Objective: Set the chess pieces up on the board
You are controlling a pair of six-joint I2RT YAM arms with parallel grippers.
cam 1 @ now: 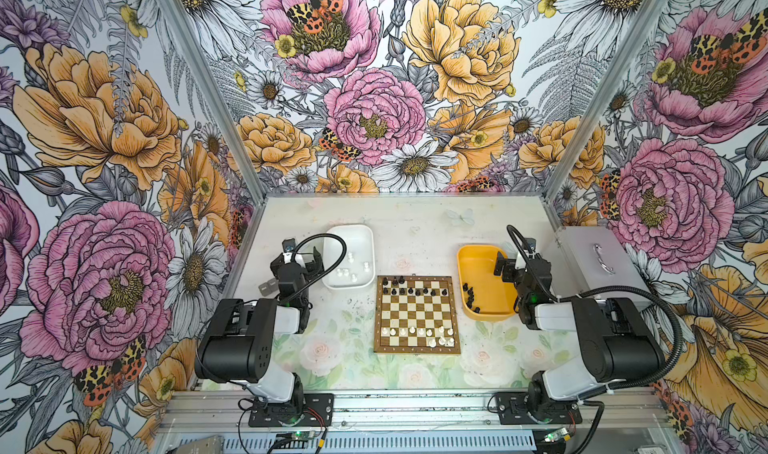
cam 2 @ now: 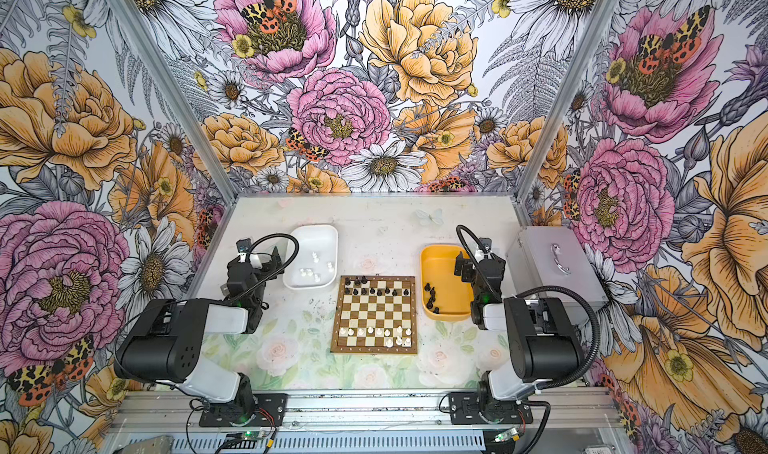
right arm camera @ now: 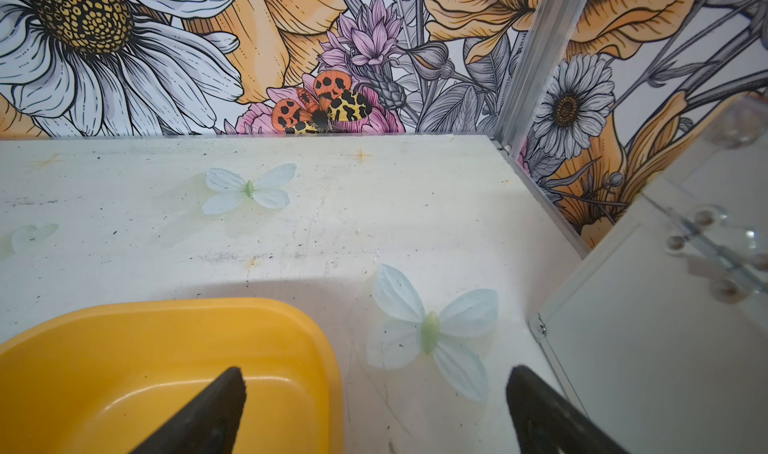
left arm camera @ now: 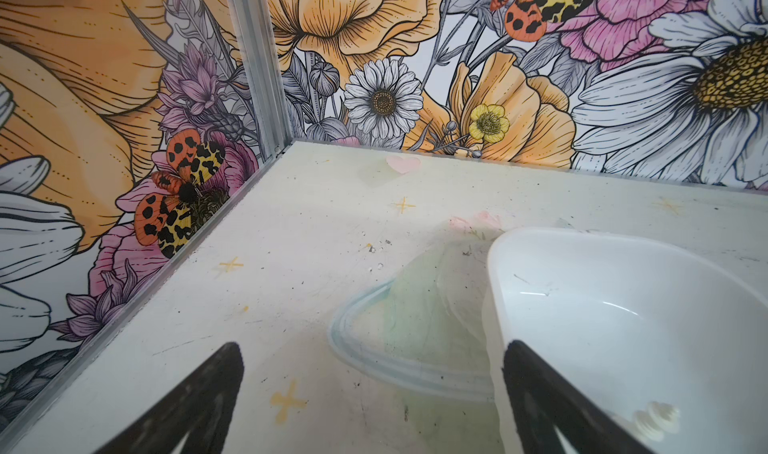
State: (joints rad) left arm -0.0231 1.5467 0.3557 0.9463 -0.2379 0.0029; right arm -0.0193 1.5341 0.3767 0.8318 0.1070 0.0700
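Observation:
The board (cam 1: 417,306) (cam 2: 375,306) lies at the table's middle. Several black chess pieces (cam 1: 411,291) stand on its two far rows, and several white ones (cam 1: 419,331) on its near rows. More white pieces (cam 1: 347,272) (left arm camera: 654,420) lie in the white tray (cam 1: 349,239) (left arm camera: 494,264). More black pieces (cam 1: 469,293) lie in the yellow tray (cam 1: 478,260) (right arm camera: 124,368). My left gripper (cam 1: 306,260) (left arm camera: 372,348) hangs open and empty at the white tray's left rim. My right gripper (cam 1: 509,264) (right arm camera: 374,373) is open and empty over the yellow tray's right rim.
A silver metal case (cam 1: 594,264) (right arm camera: 665,368) with a handle stands against the right wall, close beside the right arm. Flat butterfly decals (right arm camera: 430,331) mark the table behind the yellow tray. Floral walls close the cell on three sides.

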